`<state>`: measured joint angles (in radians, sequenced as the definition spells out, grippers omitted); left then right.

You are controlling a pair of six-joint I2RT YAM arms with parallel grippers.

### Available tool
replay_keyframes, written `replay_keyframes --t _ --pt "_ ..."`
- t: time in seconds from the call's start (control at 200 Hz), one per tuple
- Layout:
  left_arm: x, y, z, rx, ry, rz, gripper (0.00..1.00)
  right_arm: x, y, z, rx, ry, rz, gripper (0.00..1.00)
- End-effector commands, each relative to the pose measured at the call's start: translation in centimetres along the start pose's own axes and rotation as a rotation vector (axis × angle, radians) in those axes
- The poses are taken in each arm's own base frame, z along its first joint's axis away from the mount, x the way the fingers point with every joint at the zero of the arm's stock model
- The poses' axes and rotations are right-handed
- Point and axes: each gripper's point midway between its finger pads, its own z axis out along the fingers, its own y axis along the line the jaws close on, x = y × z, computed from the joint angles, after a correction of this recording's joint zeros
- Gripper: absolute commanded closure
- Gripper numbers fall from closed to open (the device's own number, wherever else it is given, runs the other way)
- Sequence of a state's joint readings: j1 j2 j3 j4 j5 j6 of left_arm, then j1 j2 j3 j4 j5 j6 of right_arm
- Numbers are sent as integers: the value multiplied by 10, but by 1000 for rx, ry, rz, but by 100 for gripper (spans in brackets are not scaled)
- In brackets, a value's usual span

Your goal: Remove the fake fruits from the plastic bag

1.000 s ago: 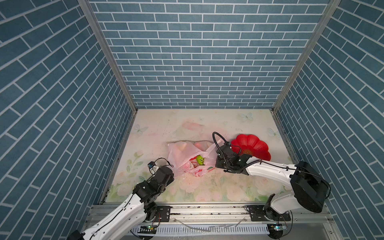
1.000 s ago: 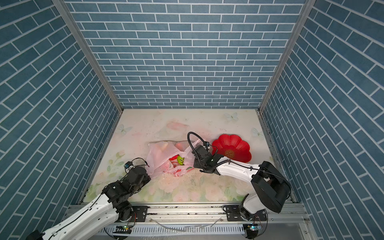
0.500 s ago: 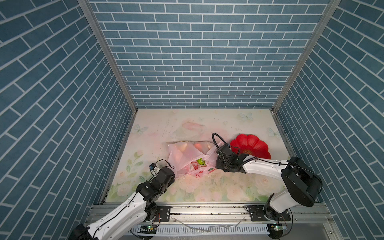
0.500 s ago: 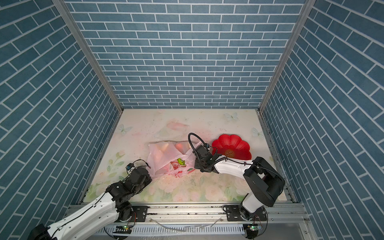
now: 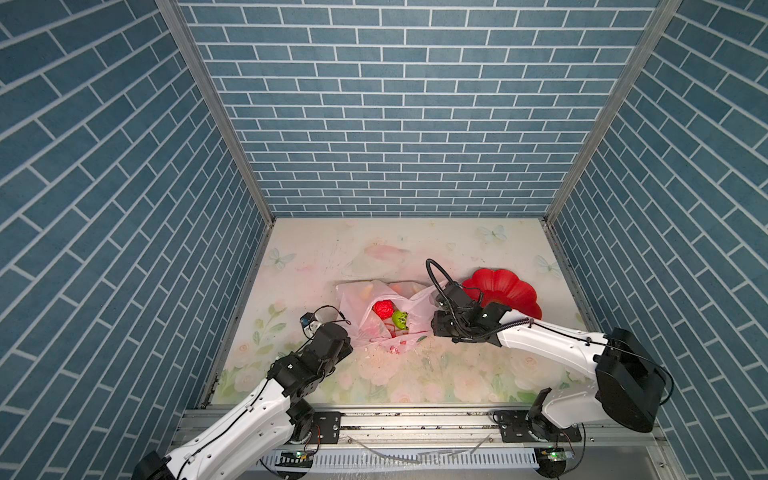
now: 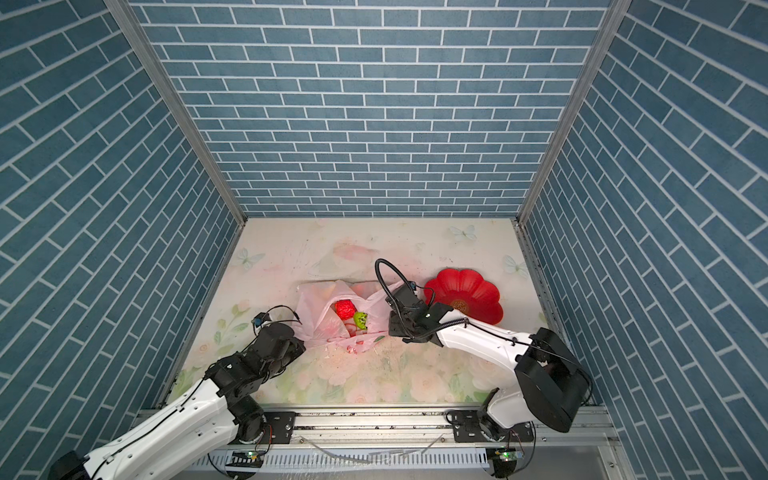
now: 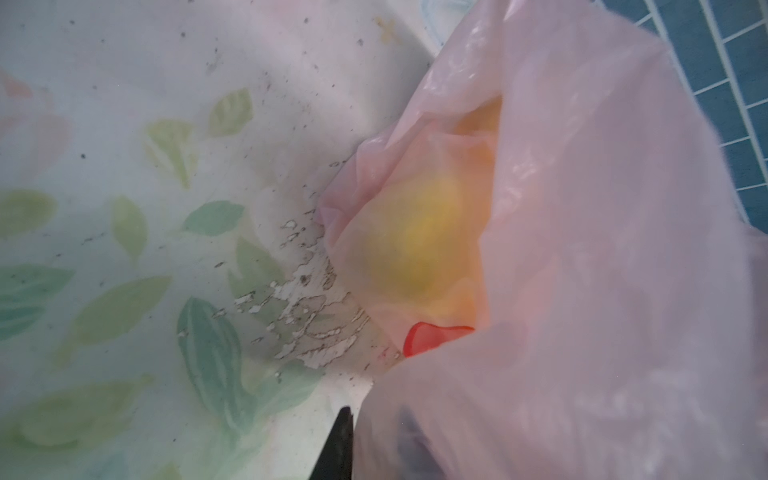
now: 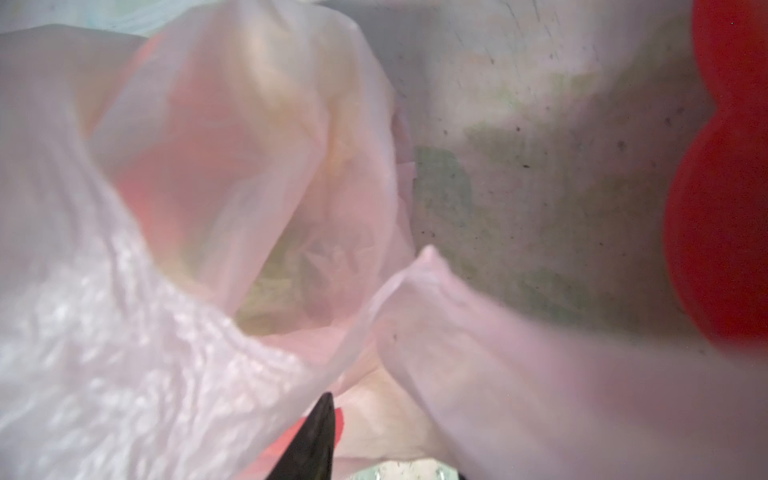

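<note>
Both top views show a bumpy red toy ball (image 5: 383,308) and a bumpy green toy ball (image 5: 400,319) inside the thin pink plastic bag (image 5: 353,305), near the surface's middle. The left fingers (image 7: 338,440) pinch the bag. I cannot tell if the right fingers (image 8: 311,440) grip anything. If the bag slips free, it may flop shut over both balls.

So the plastic bag (image 5: 353,309) is thin, see-through pale pink and all crinkled. It's lying near the middle of the table (image 5: 316,257), a touch toward 9 o'clock, with its mouth gaping upward. In the opening sits a bumpy red ball (image 5: 383,308), with a bumpy green ball (image 5: 400,319) just beside it at its 4 o'clock. The left wrist view shows a blurry yellow fruit (image 7: 419,237) through the film.
</note>
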<state>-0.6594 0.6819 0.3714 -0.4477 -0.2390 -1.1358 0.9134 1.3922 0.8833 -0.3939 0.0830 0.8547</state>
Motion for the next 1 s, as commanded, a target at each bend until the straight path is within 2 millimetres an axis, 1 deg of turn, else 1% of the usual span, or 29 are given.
replay_keyframes --t 0.0,0.21,0.35,0.43,0.575,0.65,0.69,0.755,0.85,0.94,0.995 --pt "-4 -7 -5 -4 1 80 78 0 3 -25 20 11 -46 47" --pt "-8 -22 -9 32 -15 94 78 7 15 -51 7 10 -107 38" --pt "-11 -29 -10 47 -19 102 78 17 19 -66 21 13 -154 34" --pt "-12 -32 -11 48 -22 113 78 23 22 -75 20 15 -171 30" --pt "-11 -33 -10 54 -26 111 78 31 27 -89 30 14 -210 29" --pt "-10 -33 -11 58 -23 113 79 33 34 -95 23 11 -235 36" --pt "-8 -33 -11 59 -19 118 78 33 39 -96 18 12 -247 41" --pt "-5 -32 -10 59 -13 120 78 31 48 -96 9 10 -267 53" --pt "1 -31 -9 59 0 125 78 25 64 -90 -8 3 -300 63" --pt "6 -28 -9 56 8 131 78 15 89 -82 -45 -9 -329 66" --pt "10 -25 -8 55 12 129 78 13 106 -72 -67 -3 -356 67"
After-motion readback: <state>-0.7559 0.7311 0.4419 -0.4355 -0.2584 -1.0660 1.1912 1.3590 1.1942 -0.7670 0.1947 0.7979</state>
